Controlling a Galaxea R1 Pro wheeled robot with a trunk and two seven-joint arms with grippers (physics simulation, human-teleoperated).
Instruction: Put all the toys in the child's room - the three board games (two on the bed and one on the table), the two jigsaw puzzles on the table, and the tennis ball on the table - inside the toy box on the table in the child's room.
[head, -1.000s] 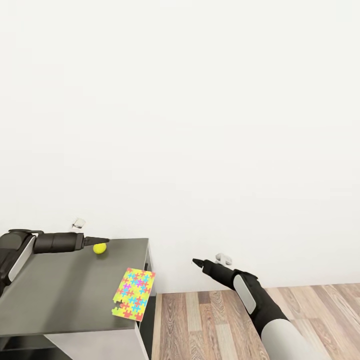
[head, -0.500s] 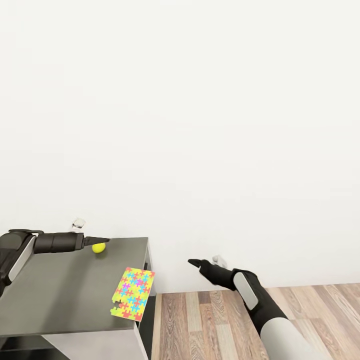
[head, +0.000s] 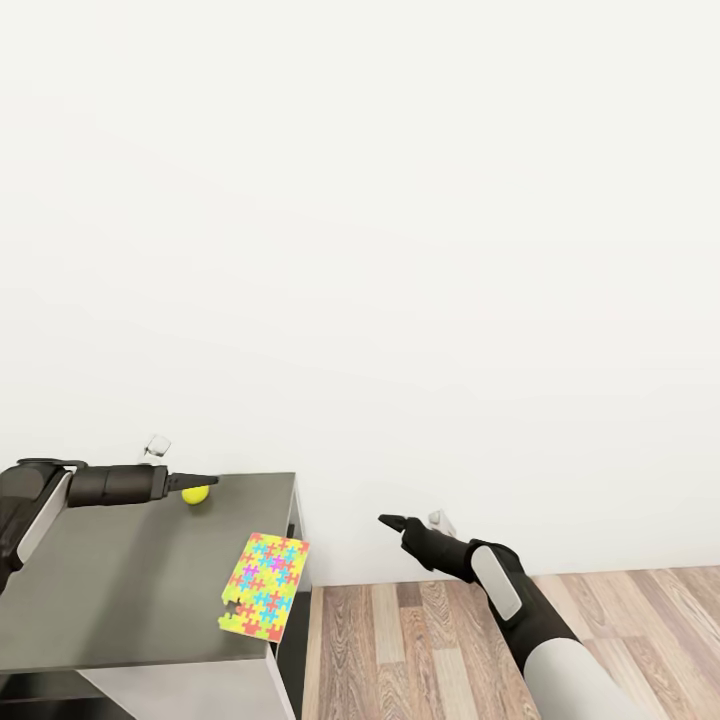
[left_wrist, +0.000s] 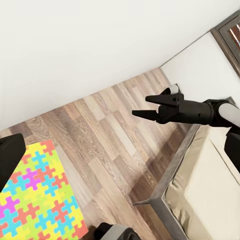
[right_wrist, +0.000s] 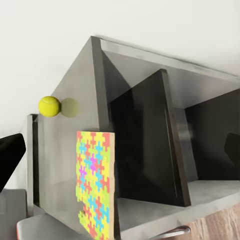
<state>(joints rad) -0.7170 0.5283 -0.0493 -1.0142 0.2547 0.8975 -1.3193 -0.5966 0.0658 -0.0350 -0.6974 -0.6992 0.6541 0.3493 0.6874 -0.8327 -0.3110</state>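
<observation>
On the dark grey table (head: 120, 590), near its far edge by the white wall (head: 400, 250), the tennis ball (head: 195, 493) is sitting right at the tip of the left gripper (head: 205, 482), which is reaching level across the tabletop from the ball's left. Whether the fingers are spread or pressed together cannot be told: they are showing as one thin dark wedge in the head view. Just nearer than the ball, one jigsaw puzzle (head: 264, 585) is lying flat at the table's right edge, with its corner jutting slightly past that edge.

Off the table's right side, the right gripper (head: 389, 521) is hanging over the wood floor (head: 420, 640), well apart from the ball and the puzzle; in the left wrist view its two fingers (left_wrist: 159, 98) are standing spread with nothing between them. That same view is catching the bed (left_wrist: 215, 195), cream-topped, beyond the right arm.

The chief risks, as I judge them: the ball is resting free, so a sideways nudge from the left fingertips could be sending it rolling toward the wall or off the right edge. The puzzle is thin and already overhanging, so a sweep of either arm could be pushing it onto the floor, and pinching so flat a sheet could be difficult.
</observation>
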